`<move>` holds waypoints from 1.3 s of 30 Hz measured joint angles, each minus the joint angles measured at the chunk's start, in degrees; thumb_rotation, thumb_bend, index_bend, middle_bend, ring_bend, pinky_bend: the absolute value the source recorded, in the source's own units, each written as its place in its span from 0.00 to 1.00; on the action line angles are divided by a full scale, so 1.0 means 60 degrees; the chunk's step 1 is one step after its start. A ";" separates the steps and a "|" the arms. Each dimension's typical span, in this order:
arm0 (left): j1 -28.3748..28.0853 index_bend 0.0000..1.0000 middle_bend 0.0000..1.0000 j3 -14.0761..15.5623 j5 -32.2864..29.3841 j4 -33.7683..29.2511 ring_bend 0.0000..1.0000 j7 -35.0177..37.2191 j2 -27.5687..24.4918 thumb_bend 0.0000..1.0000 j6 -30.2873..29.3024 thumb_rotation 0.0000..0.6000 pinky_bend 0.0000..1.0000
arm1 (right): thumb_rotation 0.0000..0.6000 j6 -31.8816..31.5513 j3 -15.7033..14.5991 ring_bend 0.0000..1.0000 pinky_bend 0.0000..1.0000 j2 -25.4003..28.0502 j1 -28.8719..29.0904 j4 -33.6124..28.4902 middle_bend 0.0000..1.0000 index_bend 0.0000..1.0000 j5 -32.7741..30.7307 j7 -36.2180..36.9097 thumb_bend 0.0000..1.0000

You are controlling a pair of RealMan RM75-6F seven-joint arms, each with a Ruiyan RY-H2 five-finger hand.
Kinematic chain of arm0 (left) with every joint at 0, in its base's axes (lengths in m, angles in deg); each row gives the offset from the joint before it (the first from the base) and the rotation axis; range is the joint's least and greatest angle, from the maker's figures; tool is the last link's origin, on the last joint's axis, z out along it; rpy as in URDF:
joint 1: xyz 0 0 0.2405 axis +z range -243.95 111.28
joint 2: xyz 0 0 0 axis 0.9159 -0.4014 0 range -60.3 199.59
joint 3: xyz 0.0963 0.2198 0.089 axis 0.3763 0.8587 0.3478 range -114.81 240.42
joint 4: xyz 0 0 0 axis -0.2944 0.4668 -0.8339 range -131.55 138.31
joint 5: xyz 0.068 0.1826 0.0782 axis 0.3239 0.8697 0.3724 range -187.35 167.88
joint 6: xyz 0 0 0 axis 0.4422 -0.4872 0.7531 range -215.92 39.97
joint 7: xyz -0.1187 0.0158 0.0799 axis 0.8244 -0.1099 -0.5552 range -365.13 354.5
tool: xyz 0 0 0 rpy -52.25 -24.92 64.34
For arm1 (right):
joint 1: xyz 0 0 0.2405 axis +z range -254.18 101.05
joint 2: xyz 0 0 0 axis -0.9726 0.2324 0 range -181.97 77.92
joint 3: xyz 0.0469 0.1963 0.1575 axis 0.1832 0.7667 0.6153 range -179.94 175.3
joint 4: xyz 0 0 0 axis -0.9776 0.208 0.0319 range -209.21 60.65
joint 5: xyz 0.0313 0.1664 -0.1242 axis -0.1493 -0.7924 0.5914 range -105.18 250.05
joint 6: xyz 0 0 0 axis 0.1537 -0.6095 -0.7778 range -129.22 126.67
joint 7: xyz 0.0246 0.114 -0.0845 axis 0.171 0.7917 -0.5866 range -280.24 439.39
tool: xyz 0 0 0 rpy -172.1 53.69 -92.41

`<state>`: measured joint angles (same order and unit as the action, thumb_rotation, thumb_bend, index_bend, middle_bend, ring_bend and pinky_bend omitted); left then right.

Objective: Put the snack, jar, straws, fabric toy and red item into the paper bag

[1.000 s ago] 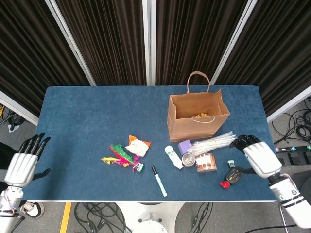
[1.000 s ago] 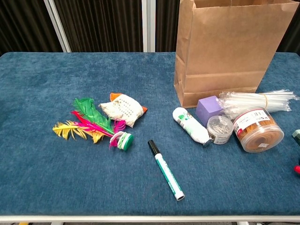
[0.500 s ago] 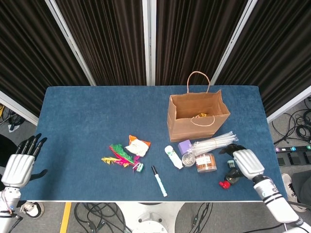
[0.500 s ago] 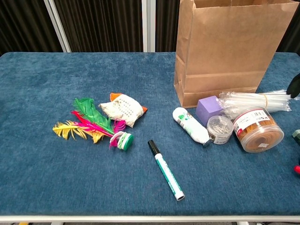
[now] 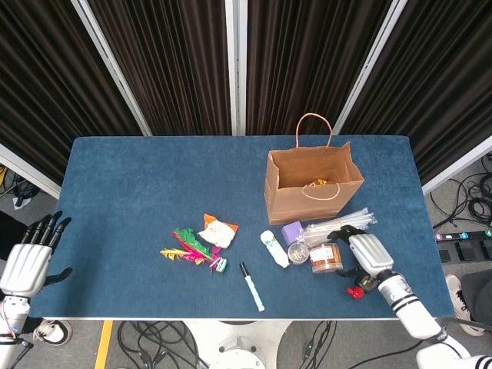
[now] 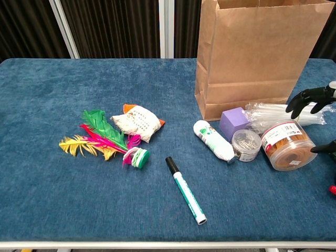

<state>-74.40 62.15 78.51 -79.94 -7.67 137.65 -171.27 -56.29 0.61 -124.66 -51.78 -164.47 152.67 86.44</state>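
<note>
Jar [image 6: 287, 145] stands at 6 o'clock of the paper bag [image 5: 312, 184], straws [image 5: 338, 226] between. Right hand [image 5: 361, 250], fingers spread and empty, has moved in beside it. Bag holds something yellow. Left hand [image 5: 28, 260] released off the tabletop [image 5: 138, 184].

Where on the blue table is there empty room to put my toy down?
Lots of bare table left of the paper bag and behind the feathers. It is crowded in front of the bag, around the straws, jar and right hand.
</note>
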 measured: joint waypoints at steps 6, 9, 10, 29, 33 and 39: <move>0.0001 0.11 0.12 0.0009 0.0001 0.0013 0.03 0.0019 0.0030 0.09 0.0021 1.00 0.14 | 1.00 0.0157 -0.0169 0.15 0.22 -0.0001 0.0058 -0.0098 0.30 0.27 -0.0031 -0.0210 0.00; 0.0012 0.11 0.12 0.0019 -0.0009 0.0042 0.03 0.0012 0.0055 0.09 0.0030 1.00 0.14 | 1.00 0.0210 -0.0225 0.15 0.23 0.0023 0.0081 -0.0146 0.30 0.27 -0.0042 -0.0308 0.00; 0.0019 0.11 0.12 0.0019 -0.0012 0.0049 0.03 0.0007 0.0061 0.09 0.0020 1.00 0.14 | 1.00 0.0232 -0.0243 0.16 0.23 0.0022 0.0092 -0.0153 0.30 0.27 -0.0056 -0.0350 0.00; 0.0102 0.11 0.12 0.0011 -0.0056 0.0183 0.03 0.0111 0.0143 0.09 -0.0044 1.00 0.14 | 1.00 -0.0207 -0.0111 0.34 0.44 -0.0506 0.0106 -0.0023 0.46 0.53 -0.0505 -0.1423 0.16; 0.0099 0.11 0.12 0.0012 -0.0050 0.0168 0.03 0.0092 0.0148 0.09 -0.0032 1.00 0.14 | 1.00 -0.0453 -0.0112 0.35 0.45 -0.0441 0.0034 -0.0188 0.47 0.54 -0.0362 -0.1393 0.18; 0.0072 0.11 0.12 -0.0049 -0.0031 0.0061 0.03 -0.0030 0.0132 0.09 -0.0087 1.00 0.14 | 1.00 -0.1327 -0.0130 0.36 0.45 0.0062 -0.0155 -0.1159 0.47 0.54 0.0469 -0.1355 0.18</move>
<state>-73.97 61.85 78.32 -79.57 -7.85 138.45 -171.79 -64.25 -0.17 -124.28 -52.71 -171.42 155.49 78.31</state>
